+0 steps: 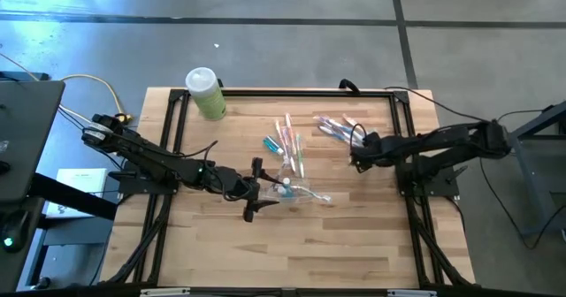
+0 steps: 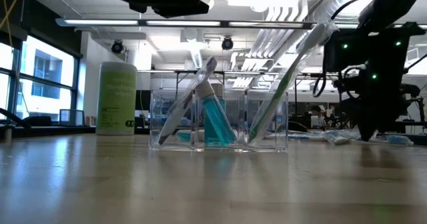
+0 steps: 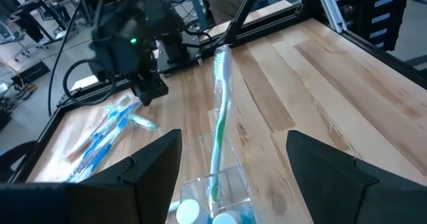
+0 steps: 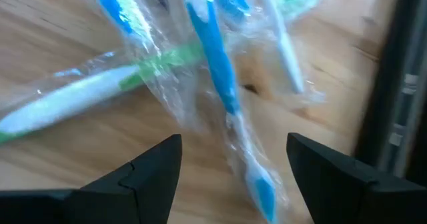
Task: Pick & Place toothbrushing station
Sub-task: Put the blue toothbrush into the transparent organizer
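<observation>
Both arms are matte black, built of slim jointed links with loose black cables looping alongside them. The left gripper ends in 2 broad, wedge-shaped black fingers, and the right gripper looks the same. The right arm's wrist housing carries small green indicator lights (seen from table height).

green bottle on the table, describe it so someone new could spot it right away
Start at the wooden table and go to its far left corner. The pale green bottle with a white cap stands there alone, far bulkier than the slim toothbrushes scattered mid-table.
</observation>
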Controlling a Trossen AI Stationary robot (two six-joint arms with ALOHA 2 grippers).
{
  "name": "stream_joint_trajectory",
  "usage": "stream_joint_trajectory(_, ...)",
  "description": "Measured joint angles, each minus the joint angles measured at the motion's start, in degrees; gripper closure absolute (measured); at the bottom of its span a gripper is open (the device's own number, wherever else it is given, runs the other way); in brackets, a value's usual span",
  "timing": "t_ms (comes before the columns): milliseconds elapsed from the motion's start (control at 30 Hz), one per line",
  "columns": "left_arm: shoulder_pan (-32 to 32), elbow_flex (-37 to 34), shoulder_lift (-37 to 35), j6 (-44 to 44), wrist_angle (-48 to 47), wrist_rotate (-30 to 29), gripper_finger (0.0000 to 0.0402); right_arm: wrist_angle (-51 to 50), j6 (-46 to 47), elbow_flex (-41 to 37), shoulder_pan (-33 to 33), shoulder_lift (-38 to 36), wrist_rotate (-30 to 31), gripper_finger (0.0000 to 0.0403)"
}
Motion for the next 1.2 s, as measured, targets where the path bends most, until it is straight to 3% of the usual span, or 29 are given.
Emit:
stream_joint_trajectory(200,0.0,0.0,0.0,-0.2,-0.8,0.01,0.0139,5.83,-5.83,-2.74,-5.4,-0.28,-2.92,0.014)
stream_joint_trajectory(400,0.0,0.02,0.0,-0.2,-1.58,0.02,0.0139,7.1,-8.21,-3.17,-5.9,-0.28,-5.9,0.0157)
stream_joint_trajectory(533,-0.12,0.02,0.0,-0.69,-1.7,0.18,0.0139,7.83,-9.77,-3.28,-4.99,-0.24,-7.74,0.0214)
stream_joint_trajectory(767,-2.28,0.02,0.0,-0.84,-1.63,0.98,0.0139,8.72,-12.43,-3.36,-3.55,-0.1,-9.47,0.0377)
stream_joint_trajectory(800,-2.66,0.02,0.0,-0.85,-1.64,0.97,0.0139,8.84,-12.9,-3.36,-3.55,-0.09,-9.55,0.0386)
stream_joint_trajectory(1033,-4.19,0.03,0.0,-0.83,-1.13,0.96,0.0139,9.1,-13.91,-3.38,-2.79,-0.07,-8.92,0.0394)
stream_joint_trajectory(1200,-4.2,0.04,0.0,-0.83,-1.14,0.94,0.0139,8.43,-11.93,-3.12,2.03,-1.42,-7.28,0.0396)
